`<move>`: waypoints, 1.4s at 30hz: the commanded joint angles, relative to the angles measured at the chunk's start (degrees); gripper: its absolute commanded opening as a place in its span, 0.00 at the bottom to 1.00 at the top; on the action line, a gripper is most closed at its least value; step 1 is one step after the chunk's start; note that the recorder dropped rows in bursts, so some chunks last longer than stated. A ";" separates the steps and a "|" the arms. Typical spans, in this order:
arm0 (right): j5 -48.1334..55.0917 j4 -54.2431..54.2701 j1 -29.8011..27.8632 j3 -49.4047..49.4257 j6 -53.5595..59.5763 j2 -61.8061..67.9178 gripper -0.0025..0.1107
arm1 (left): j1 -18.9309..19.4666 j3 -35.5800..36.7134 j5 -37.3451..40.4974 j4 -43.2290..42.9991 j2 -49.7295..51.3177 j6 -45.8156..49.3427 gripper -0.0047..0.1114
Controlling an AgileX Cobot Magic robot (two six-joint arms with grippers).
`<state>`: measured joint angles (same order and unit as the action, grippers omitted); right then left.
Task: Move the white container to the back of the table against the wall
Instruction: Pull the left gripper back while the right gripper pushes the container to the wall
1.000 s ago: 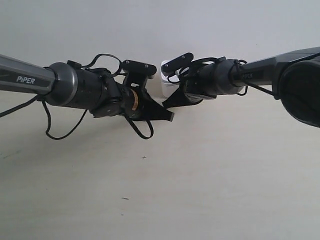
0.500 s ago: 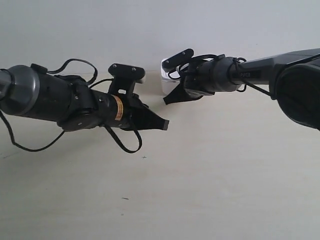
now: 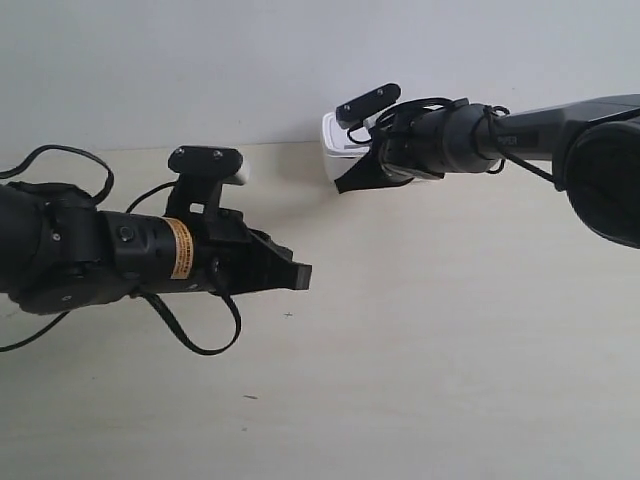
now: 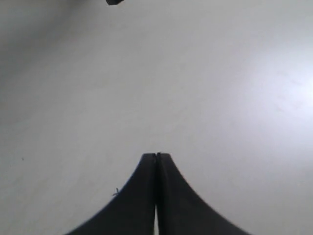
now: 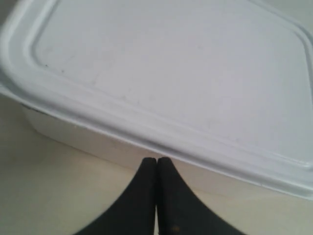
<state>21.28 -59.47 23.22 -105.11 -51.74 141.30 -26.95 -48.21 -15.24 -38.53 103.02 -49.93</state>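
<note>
The white container (image 3: pixel 338 152) sits at the back of the table (image 3: pixel 450 330), close to the wall (image 3: pixel 200 60), mostly hidden behind the arm at the exterior view's right. Up close in the right wrist view, its rimmed lid (image 5: pixel 176 63) fills the picture. My right gripper (image 5: pixel 157 160) is shut with nothing in it, its tips against or just short of the container's side wall. Over bare table, well away from the container, my left gripper (image 4: pixel 156 155) is also shut and holds nothing; it is the one at the exterior view's left (image 3: pixel 300 277).
A loose black cable loop (image 3: pixel 190 330) hangs under the left arm, just above the table. A few tiny dark specks (image 3: pixel 249 397) mark the table surface. The right arm's thick upper link (image 3: pixel 600 170) fills the right edge.
My left arm has pulled back leftward and toward the camera, away from the container. The right gripper has shifted slightly up and toward the wall, staying at the container.
</note>
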 commanded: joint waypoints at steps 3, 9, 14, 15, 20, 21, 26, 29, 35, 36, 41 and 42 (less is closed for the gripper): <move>-0.03 2.75 -0.17 -2.77 2.71 0.87 0.02 | 0.03 5.62 -3.50 0.37 -4.44 -1.44 0.04; 0.44 2.64 -0.26 -4.02 2.99 2.30 0.02 | -1.67 10.17 -4.53 0.37 -7.71 -2.70 0.04; 0.88 3.22 -0.26 -5.08 2.99 2.87 0.02 | -3.22 11.90 -4.77 0.37 -9.56 -2.70 0.04; 0.78 3.22 -0.26 -5.06 2.99 2.87 0.02 | -3.58 12.22 -4.77 0.37 -9.82 -2.70 0.04; -0.46 2.76 -0.26 -5.06 2.88 2.87 0.02 | -5.11 14.40 -4.90 0.37 -12.40 -2.80 0.04; -0.59 2.76 -0.26 -5.37 2.88 2.87 0.02 | -5.11 14.93 -5.07 0.37 -12.98 -2.93 0.04; 0.09 3.29 -0.26 -7.10 2.88 3.59 0.02 | -5.75 17.87 -5.97 0.52 -15.93 -3.15 0.04; -0.44 3.29 -0.26 -7.24 2.76 3.66 0.02 | -5.75 19.27 -6.11 0.61 -17.76 -3.15 0.04; -1.52 3.29 -0.26 -7.24 2.76 3.66 0.02 | -5.75 20.33 -6.01 0.75 -18.98 -3.15 0.04; -1.52 3.29 -0.26 -7.24 2.76 3.66 0.02 | -5.75 20.33 -6.01 0.75 -18.98 -3.15 0.04; -0.52 3.59 -0.26 -7.24 2.76 3.66 0.02 | -5.75 20.45 -6.01 0.65 -18.98 -3.15 0.04; -0.22 3.70 -0.26 -7.24 2.62 3.66 0.02 | -5.75 20.45 -5.86 0.65 -18.98 -3.15 0.04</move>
<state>21.79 -55.04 23.22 -111.31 -49.01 145.03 -32.29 -28.23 -20.68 -38.37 84.56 -52.69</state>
